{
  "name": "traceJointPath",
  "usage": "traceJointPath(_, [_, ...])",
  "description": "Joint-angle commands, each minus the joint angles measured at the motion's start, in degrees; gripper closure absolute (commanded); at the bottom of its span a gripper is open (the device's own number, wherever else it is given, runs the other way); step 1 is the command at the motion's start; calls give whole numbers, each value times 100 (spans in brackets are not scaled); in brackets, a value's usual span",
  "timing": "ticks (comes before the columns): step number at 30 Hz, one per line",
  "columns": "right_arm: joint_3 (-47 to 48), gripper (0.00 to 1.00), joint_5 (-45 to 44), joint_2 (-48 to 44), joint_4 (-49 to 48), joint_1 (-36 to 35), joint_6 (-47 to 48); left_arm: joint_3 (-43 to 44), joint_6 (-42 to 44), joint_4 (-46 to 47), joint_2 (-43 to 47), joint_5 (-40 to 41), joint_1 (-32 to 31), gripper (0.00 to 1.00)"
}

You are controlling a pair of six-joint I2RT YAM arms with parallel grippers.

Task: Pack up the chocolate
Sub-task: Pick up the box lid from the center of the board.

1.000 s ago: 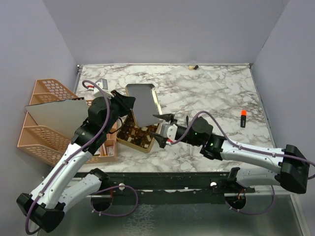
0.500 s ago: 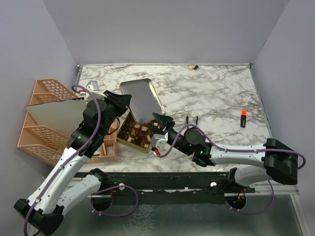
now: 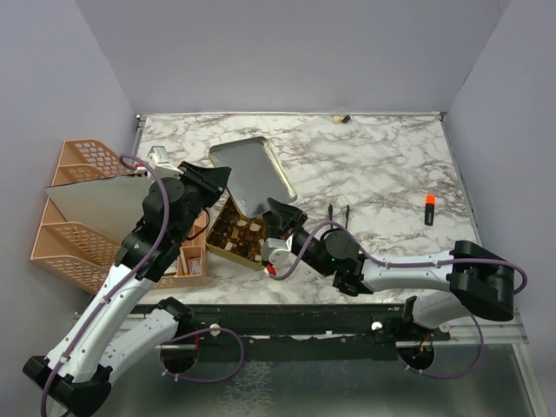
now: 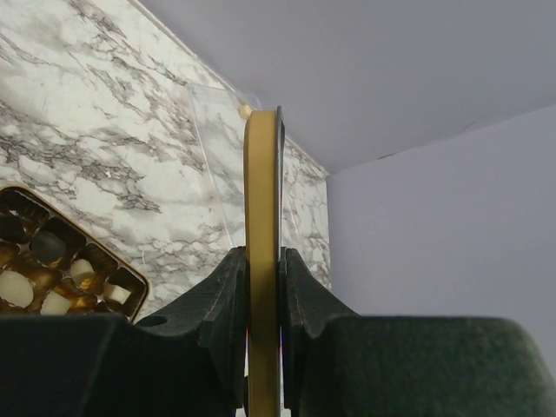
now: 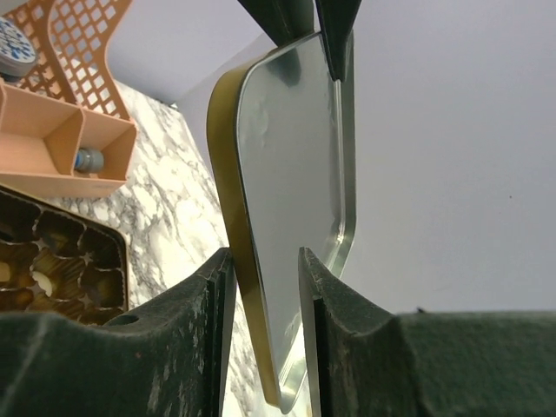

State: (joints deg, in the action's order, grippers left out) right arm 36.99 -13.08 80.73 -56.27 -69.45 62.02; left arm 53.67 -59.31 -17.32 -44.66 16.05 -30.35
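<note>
Lidding stage: chocolate in the tray, lid not on yet

**Done, as far as I can see:** the chocolate [image 4: 13, 288] sits in the compartments of the tray [image 4: 139, 285]. That is below and to the left of my left end effector [image 4: 262, 261], and low on the left of my right end effector [image 5: 265, 261]. My arms hide part of the tray from above, so I can't count the pieces.

**Left to do:** the lid [image 3: 254, 169] is in the air, tilted on edge above the tray and not seated. My read is that closing the box is what remains. A small cream-and-dark item [image 3: 341, 118] lies at the far tabletop [image 3: 373, 174] edge, well beyond the lid. I can't tell if it's chocolate.

**Grip:**
- Left end effector: clamped on the lid's edge, a finger on each face.
- Right end effector: straddles the lid's other edge, one finger per side. I can't tell whether it's pinching or only around it.

**Chocolate look:** small bite-size pieces in dark brown, light brown and cream-white. Some cells read dark, and I can't tell whether they're filled or empty.
</note>
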Motion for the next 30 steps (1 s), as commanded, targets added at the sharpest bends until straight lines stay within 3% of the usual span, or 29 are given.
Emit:
traceJointPath(1, [42,62,-299,152,-550,-51,287,17,-317,-8,124,-81,20,100])
traceJointPath(5, [46,63,-397,232,-758,-60,301,-13,-362,-14,123,-132,20,100])
traceJointPath(11, [27,86,-354,121,-576,-68,65,-90,-305,-71,228,9,20,99])
traceJointPath(15, [-8,99,-415,89,-463,-69,-151,-152,-318,2,320,-13,20,75])
traceJointPath(23, [-19,99,-590,30,-290,-69,-740,-199,20,93,506,31,20,43])
traceJointPath(27, [215,99,-653,-159,721,-68,-1738,-93,816,246,650,16,20,28])
traceJointPath(30, [331,99,-617,-444,1332,-60,-3193,352,1755,65,520,139,20,7])
